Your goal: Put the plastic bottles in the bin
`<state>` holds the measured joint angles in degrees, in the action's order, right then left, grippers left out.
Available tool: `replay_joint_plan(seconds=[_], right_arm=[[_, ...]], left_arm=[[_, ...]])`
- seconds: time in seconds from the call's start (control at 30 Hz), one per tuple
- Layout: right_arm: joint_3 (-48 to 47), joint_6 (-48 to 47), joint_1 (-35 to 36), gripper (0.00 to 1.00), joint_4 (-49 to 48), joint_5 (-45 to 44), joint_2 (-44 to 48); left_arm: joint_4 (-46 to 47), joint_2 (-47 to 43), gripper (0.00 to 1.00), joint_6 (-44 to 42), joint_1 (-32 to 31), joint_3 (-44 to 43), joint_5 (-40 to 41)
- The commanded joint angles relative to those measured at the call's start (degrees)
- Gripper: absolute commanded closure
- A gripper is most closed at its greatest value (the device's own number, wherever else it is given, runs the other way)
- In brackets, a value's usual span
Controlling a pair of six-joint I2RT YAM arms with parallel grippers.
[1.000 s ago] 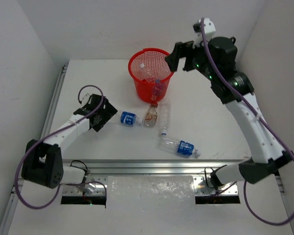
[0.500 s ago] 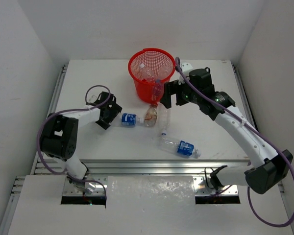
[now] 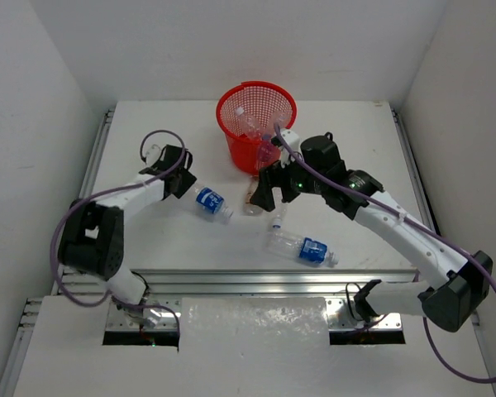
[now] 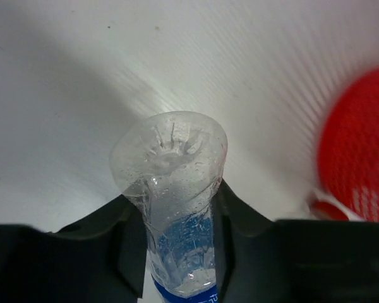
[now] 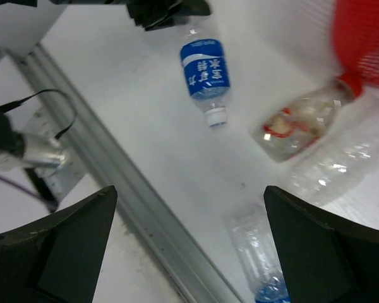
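Observation:
My left gripper [image 3: 188, 188] is shut on the base end of a blue-labelled plastic bottle [image 3: 212, 203], whose white cap points toward the table's middle. In the left wrist view the bottle's clear base [image 4: 170, 151] sticks out between the fingers [image 4: 243, 233]. My right gripper [image 3: 263, 194] hangs open, with nothing between its fingers, over the brownish-labelled bottle [image 5: 300, 126] and an unlabelled bottle [image 5: 341, 167]. Another blue-labelled bottle [image 3: 306, 248] lies nearer the front. The red mesh bin [image 3: 256, 107] stands at the back and holds three bottles.
An aluminium rail [image 3: 264, 277] runs along the table's near edge, close below the front bottle. White walls close in the table on the left, right and back. The bin [image 4: 360, 158] shows as a red blur at the right of the left wrist view.
The left gripper closed on the blue-labelled bottle's base and turned it slightly. The right arm came down from beside the bin's rim to just over the bottles in front of the bin.

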<state>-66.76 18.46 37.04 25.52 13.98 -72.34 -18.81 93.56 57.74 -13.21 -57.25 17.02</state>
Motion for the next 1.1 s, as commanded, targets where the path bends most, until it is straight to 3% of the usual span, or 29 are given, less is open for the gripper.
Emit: replay_joint_plan(seconds=[0.0, 0.03, 0.13, 0.3, 0.4, 0.5, 0.6, 0.7, 0.73, 0.77, 0.8, 0.83, 0.87, 0.9, 0.93, 0.97, 1.0, 1.03, 1.07], right_arm=[[1.01, 1.57, 1.46, 0.01, -6.78, 11.5, -0.52], [1.54, 2.54, 1.46, 0.01, -8.28, 12.9, -0.61], [3.22, 7.71, 1.9, 0.01, -16.0, 15.82, -1.23], [0.67, 12.46, 4.01, 0.01, -18.64, 12.56, -6.06], [1.19, 16.07, 5.14, 0.01, -23.74, 17.48, -7.73], [-0.12, 16.08, 7.96, 0.01, -24.55, 16.26, -8.7], [-1.53, 18.27, 9.45, 0.01, -28.39, 20.02, -10.36], [-1.88, 20.99, 9.98, 0.14, -33.4, 24.59, -11.33], [-2.05, 21.18, 9.98, 0.42, -33.78, 24.69, -11.42], [-2.23, 20.4, 9.98, 0.59, -33.43, 24.0, -11.42], [-2.49, 19.43, 9.9, 0.85, -30.99, 20.77, -11.25], [-3.19, 18.03, 9.81, 1.0, -28.79, 17.69, -10.55], [-3.81, 16.54, 9.72, 1.0, -26.59, 14.44, -10.2], [-4.68, 14.0, 9.2, 1.0, -22.05, 9.1, -9.93], [-6.09, 13.1, 7.19, 1.0, -20.44, 7.31, -9.58], [-6.71, 12.92, 6.04, 1.0, -18.42, 5.29, -9.32], [-8.11, 12.66, 3.51, 1.0, -17.7, 1.18, -9.05], [-9.08, 11.44, 2.44, 1.0, -17.0, -1.99, -9.31], [-11.96, 10.73, 1.3, 1.0, -15.86, -6.72, -9.84]], left_arm=[[6.48, -12.67, 0.99, -10.96, -0.41, 4.32, -5.21], [10.51, -18.62, 1.0, -14.63, -0.41, 8.17, -8.2], [20.8, -30.57, 1.0, -19.66, -0.59, 15.04, -27.75], [35.14, -43.28, 1.0, -17.85, -0.94, 20.51, -50.03], [39.98, -45.39, 1.0, -14.77, -1.11, 20.78, -55.75], [45.16, -45.83, 1.0, -11.34, -1.29, 21.04, -59.81], [48.51, -45.31, 0.99, -9.14, -1.38, 21.4, -60.87], [48.87, -43.91, 0.92, -9.22, -1.38, 20.52, -60.96], [47.74, -43.64, 0.77, -9.39, -1.38, 20.17, -60.7], [45.37, -43.29, 0.6, -10.96, -1.38, 18.16, -59.91], [41.26, -43.29, 0.44, -12.8, -1.38, 16.4, -55.64], [36.26, -43.37, 0.13, -14.91, -1.38, 13.95, -52.03], [23.68, -43.98, 0.04, -19.63, -1.38, 8.09, -47.73], [15.9, -44.08, 0.0, -21.68, -1.38, 4.9, -35.68], [2.51, -43.9, 0.0, -23.53, -1.29, -1.57, -28.25], [-3.89, -43.55, 0.0, -23.55, -1.29, -4.85, -12.17], [-14.4, -43.2, 0.0, -23.11, -1.29, -7.49, -5.48], [-17.81, -43.37, 0.0, -22.58, -1.29, -10.48, 4.5], [-19.67, -44.07, 0.0, -22.49, -1.29, -10.51, 7.74]])
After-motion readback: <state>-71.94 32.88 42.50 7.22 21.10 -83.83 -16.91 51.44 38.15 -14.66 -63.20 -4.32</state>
